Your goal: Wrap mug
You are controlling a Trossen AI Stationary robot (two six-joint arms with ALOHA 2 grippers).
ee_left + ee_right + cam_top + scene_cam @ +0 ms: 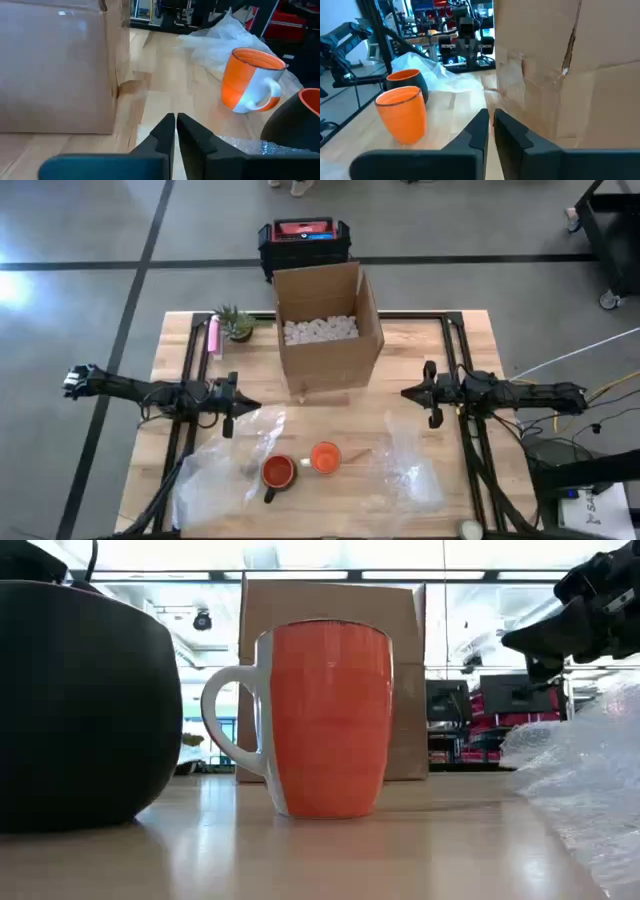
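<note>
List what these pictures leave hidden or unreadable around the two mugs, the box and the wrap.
- Dark mug: low view, cut off by the left edge, handle unseen.
- Orange mug: high view, too small to show its handle.
- Cardboard box: low view, the orange mug hides its middle.
- Bubble wrap: low view, cut off by the right edge.
- Small potted plant: high view, too small to tell its details.

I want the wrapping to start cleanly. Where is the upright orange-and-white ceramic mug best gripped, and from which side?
Probably by the rim of the orange-and-white ceramic mug, coming straight down from above. It stands upright with its mouth open and nothing over it, so one finger could go inside the wall and one outside. The right gripper is shut and would have to open first. Avoid the side facing the dark orange-lined mug, which stands close.
</note>
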